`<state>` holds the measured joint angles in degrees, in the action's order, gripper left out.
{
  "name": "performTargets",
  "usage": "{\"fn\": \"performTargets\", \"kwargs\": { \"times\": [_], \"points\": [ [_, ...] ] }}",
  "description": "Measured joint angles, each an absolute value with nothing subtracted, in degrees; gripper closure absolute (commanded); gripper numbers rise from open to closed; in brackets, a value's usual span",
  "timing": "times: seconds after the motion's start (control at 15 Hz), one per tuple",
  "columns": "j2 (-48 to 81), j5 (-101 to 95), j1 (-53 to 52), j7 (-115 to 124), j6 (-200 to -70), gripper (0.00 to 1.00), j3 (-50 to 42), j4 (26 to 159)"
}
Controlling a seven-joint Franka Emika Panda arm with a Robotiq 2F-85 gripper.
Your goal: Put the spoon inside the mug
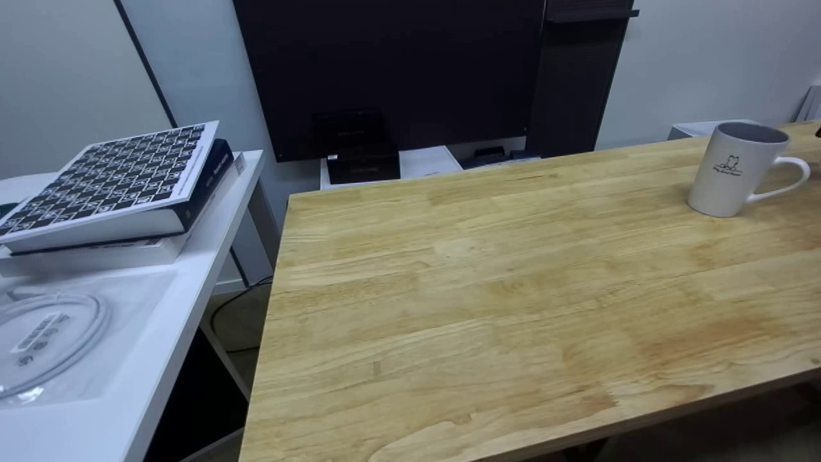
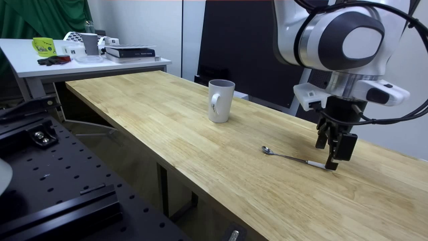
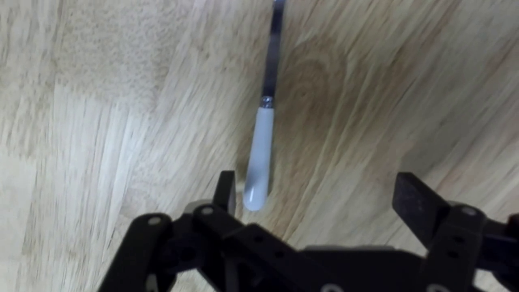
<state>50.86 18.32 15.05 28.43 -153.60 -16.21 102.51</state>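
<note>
The white mug (image 1: 728, 173) stands upright on the wooden table, its handle and small dark print showing in an exterior view; it also shows in an exterior view (image 2: 226, 100). The spoon (image 2: 289, 157) lies flat on the table in an exterior view, its bowl toward the mug. In the wrist view the spoon's white handle end (image 3: 259, 158) and part of its dark shaft show; its bowl is out of frame. My gripper (image 3: 315, 182) is open and points down over the handle end. The handle tip is between the fingers, close to the left finger. The gripper also shows in an exterior view (image 2: 329, 152).
A white side table (image 1: 211, 256) with stacked books (image 1: 122, 186) and a bagged cable (image 1: 58, 340) stands past the wooden table's (image 1: 487, 289) end. A yellow-green packet (image 2: 44, 47) and a grey cup (image 2: 90, 44) stand there too. A black perforated surface (image 2: 83, 187) is in the foreground.
</note>
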Motion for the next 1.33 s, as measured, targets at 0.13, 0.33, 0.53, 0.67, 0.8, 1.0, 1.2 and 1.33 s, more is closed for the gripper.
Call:
{"fn": "performTargets", "kwargs": {
  "times": [0.13,0.33,0.53,0.67,0.8,1.0,1.2,1.33],
  "points": [
    [50.9,18.7,15.0,28.8,-153.6,0.0,-16.2,102.5],
    [50.9,19.0,15.0,29.6,-153.3,0.0,-16.3,102.5],
    [51.0,19.0,15.0,30.4,-153.2,0.0,-16.3,102.5],
    [51.1,19.0,15.0,30.5,-153.2,0.0,-16.4,102.5],
    [51.3,19.1,15.0,30.7,-153.2,0.0,-16.4,102.6],
    [51.6,19.1,15.0,30.7,-153.2,0.25,-16.5,102.6],
    [51.6,19.1,14.8,30.8,-153.7,0.46,-16.6,102.5],
    [51.6,19.1,14.2,31.2,-153.9,0.6,-17.1,102.5]
  ]
}}
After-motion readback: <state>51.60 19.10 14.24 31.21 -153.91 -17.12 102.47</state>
